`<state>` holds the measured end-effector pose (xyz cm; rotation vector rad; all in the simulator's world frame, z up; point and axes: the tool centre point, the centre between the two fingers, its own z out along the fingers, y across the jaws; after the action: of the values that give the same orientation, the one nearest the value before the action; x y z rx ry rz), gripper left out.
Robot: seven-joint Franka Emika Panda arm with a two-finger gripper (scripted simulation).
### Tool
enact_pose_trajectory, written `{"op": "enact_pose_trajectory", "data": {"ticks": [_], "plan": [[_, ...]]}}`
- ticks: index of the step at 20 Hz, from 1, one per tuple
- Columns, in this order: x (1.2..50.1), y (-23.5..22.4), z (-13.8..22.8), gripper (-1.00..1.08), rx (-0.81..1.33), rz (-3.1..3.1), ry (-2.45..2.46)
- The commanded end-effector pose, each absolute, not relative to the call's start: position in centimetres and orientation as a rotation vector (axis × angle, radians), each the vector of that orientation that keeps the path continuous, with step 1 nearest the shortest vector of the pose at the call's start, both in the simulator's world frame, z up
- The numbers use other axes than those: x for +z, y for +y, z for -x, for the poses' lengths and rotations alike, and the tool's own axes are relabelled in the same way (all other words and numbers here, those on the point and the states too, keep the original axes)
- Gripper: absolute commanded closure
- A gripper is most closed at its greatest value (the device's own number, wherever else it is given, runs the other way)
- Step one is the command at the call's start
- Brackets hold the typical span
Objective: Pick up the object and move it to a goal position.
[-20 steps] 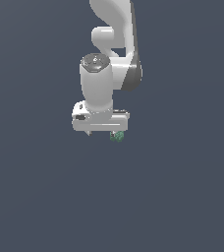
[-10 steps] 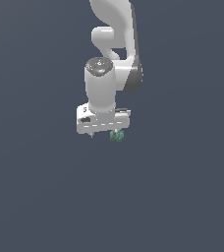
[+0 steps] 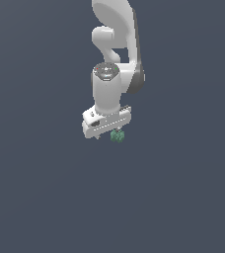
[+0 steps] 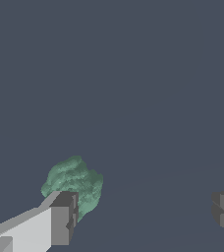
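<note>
Plain grey ground; jaws wide, green object [image 4: 73, 185] partly hidden behind one finger [image 4: 64, 218].

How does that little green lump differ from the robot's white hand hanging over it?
The green lump is bumpy and irregular; the hand is made of flat, boxy shapes. The lump is mottled dark and light green; the hand is white with grey fingertips. The lump is narrower than the hand. In the wrist view, one fingertip sits right beside the lump, the other well apart from it.
</note>
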<state>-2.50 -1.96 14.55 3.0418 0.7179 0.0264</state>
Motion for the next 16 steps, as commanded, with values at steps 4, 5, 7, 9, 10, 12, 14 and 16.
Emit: {"op": "enact_pose_trajectory", "data": {"ticks": [4,5,7,9,10,12,14,16], "plan": [[13.4,-1.1,3.6,-0.92,0.018,-2.971,0.974],[13.2,-0.9,3.8,-0.92,0.016,-2.956,1.02],[12.9,-0.6,4.3,-0.92,0.013,-2.924,1.11],[12.5,-0.2,4.7,-0.92,0.011,-2.889,1.2],[12.3,-0.1,4.9,-0.92,0.01,-2.871,1.245],[11.9,0.3,5.4,-0.92,0.008,-2.832,1.333],[11.6,0.6,5.8,-0.92,0.006,-2.791,1.42],[11.2,0.9,6.3,-0.92,0.004,-2.747,1.507]]}}
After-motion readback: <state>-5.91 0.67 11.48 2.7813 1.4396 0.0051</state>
